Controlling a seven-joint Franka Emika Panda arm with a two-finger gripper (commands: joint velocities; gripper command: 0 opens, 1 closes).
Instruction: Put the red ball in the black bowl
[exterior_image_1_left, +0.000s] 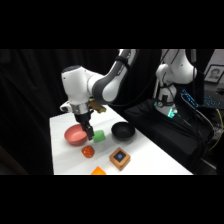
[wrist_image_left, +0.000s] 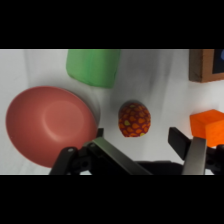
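The red ball (exterior_image_1_left: 88, 151) (wrist_image_left: 134, 119), red-orange with lighter speckles, lies on the white table in front of the pinkish-red bowl. The glossy black bowl (exterior_image_1_left: 123, 131) stands to the right of it, past the green cube, and is out of the wrist view. My gripper (exterior_image_1_left: 89, 135) (wrist_image_left: 137, 142) hangs above the ball, close to the pink bowl's rim, and is open: in the wrist view its two fingers (wrist_image_left: 186, 147) stand wide apart, with the ball showing just beyond the gap. Nothing is held.
A pinkish-red bowl (exterior_image_1_left: 75, 135) (wrist_image_left: 47, 122) sits left of the ball. A green cube (exterior_image_1_left: 99, 136) (wrist_image_left: 93, 66) lies between the two bowls. A wooden block with a blue top (exterior_image_1_left: 120, 158) (wrist_image_left: 206, 65) and an orange block (exterior_image_1_left: 98, 171) (wrist_image_left: 209, 126) lie near the front.
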